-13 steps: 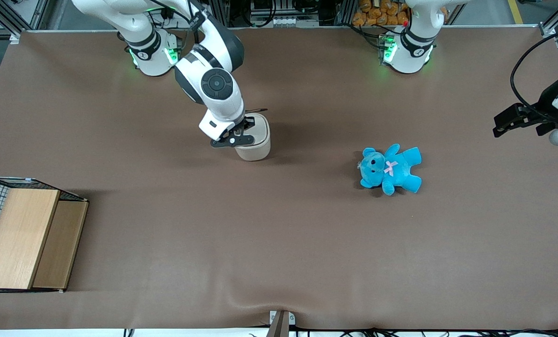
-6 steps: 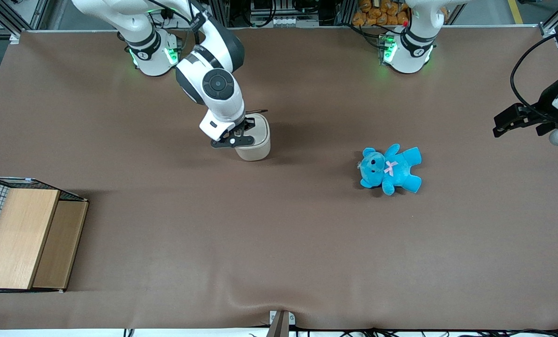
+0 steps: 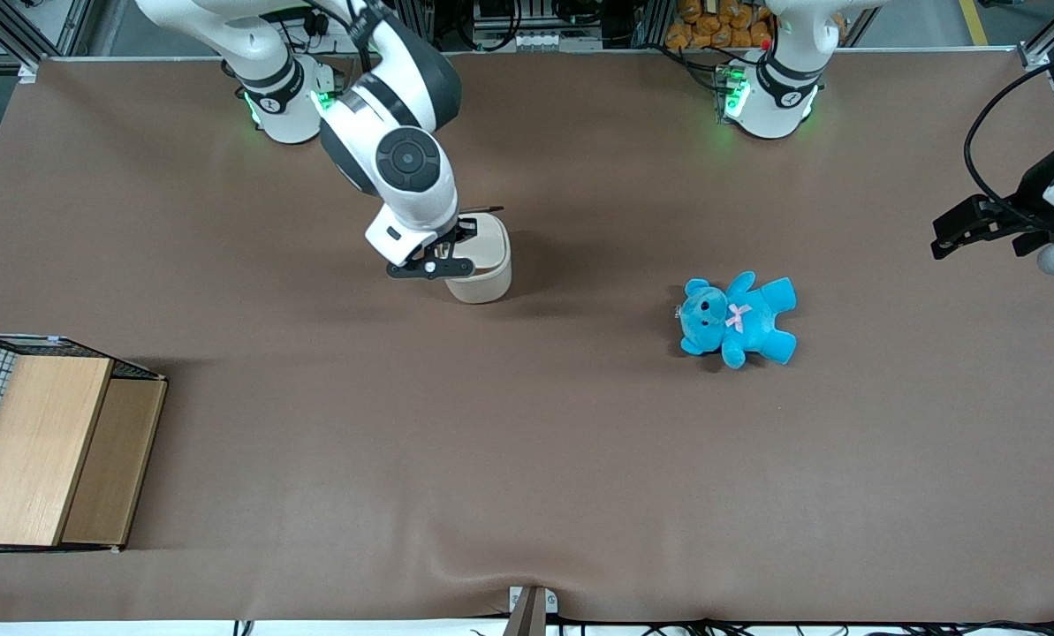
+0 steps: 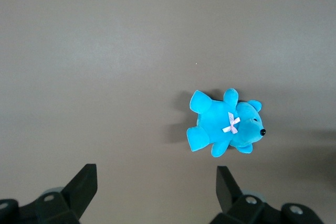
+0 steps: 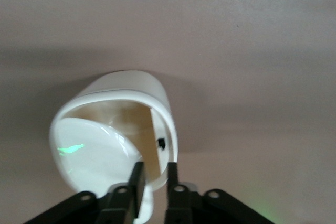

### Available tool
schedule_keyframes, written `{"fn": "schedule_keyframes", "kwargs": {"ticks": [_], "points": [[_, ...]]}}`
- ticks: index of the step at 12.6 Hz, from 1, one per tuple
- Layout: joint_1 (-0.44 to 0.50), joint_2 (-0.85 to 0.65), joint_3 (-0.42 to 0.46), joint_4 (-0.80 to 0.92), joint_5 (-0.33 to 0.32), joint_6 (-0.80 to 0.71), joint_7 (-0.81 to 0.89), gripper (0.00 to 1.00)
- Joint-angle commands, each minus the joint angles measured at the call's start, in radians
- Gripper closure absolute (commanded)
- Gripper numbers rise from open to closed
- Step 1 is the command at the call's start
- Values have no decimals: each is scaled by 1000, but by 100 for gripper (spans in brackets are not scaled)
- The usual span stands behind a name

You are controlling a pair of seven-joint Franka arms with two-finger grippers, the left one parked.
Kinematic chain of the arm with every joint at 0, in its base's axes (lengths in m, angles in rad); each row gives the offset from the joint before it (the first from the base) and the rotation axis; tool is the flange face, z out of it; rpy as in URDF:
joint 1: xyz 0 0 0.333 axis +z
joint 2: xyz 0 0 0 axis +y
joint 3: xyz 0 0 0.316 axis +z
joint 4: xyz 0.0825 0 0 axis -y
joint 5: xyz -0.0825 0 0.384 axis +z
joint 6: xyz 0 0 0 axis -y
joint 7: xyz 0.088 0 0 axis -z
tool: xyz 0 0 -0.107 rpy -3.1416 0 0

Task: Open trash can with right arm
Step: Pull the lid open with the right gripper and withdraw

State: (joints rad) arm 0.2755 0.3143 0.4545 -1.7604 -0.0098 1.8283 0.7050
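Tool (image 5: 153, 178): fingers nearly together, pinching the bin's rim.
Bin (image 3: 484, 265): upper-middle frame, lid tilted inward.
Bench (image 3: 527, 442): brown.

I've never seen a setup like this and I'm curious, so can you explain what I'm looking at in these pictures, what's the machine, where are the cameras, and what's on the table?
Two robot arms are bolted to a brown table. One picture looks down from the front; the other two come from cameras on each arm's wrist. The right arm reaches over a small cream trash can, whose lid is tilted up, showing a tan inside. Its gripper has its fingers close together on the lid's edge. A blue teddy lies toward the parked arm's end, a wooden box with wire mesh toward the working arm's.
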Motion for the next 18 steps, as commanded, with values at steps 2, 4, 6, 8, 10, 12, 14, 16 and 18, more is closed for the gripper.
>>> {"fn": "schedule_keyframes", "kwargs": {"ticks": [2,4,6,8,10,12,14,16,18], "points": [[-19,22,12,142,68,-87,16,0],[-25,17,12,194,91,-99,8,0],[-83,17,7,284,94,-211,4,0],[-146,12,6,332,93,-282,-4,0],[-220,5,6,361,91,-346,-33,0],[-237,-9,-29,394,76,-400,-88,0],[-237,-59,-132,398,79,-406,-142,0],[-272,-96,-172,398,76,-420,-211,0],[-271,-135,-245,397,74,-429,-219,0]]}}
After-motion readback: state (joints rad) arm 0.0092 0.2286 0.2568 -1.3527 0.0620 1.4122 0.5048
